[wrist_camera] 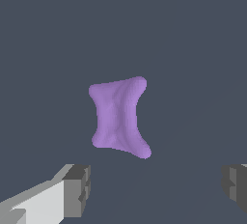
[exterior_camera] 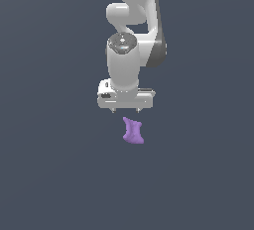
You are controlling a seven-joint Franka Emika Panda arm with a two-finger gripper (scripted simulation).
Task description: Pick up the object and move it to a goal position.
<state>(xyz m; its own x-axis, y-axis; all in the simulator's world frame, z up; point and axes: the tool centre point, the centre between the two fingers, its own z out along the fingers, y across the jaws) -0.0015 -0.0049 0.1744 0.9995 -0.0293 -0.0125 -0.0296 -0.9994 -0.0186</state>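
The object [exterior_camera: 133, 131] is a small matte purple lump, pinched in the middle with a flared base, lying on the dark grey floor. It fills the middle of the wrist view [wrist_camera: 118, 118]. My white gripper [exterior_camera: 125, 110] hangs just above it, slightly toward the exterior view's left, with only short finger stubs showing below the hand. In the wrist view the gripper [wrist_camera: 157, 189] is open: its grey fingertips [wrist_camera: 77, 190] stand wide apart with nothing between them. The object lies beyond the fingertips, apart from them.
The flat dark grey floor [exterior_camera: 49, 174] runs in every direction. The white arm [exterior_camera: 131, 16] rises behind the gripper at the top of the exterior view. Nothing else shows.
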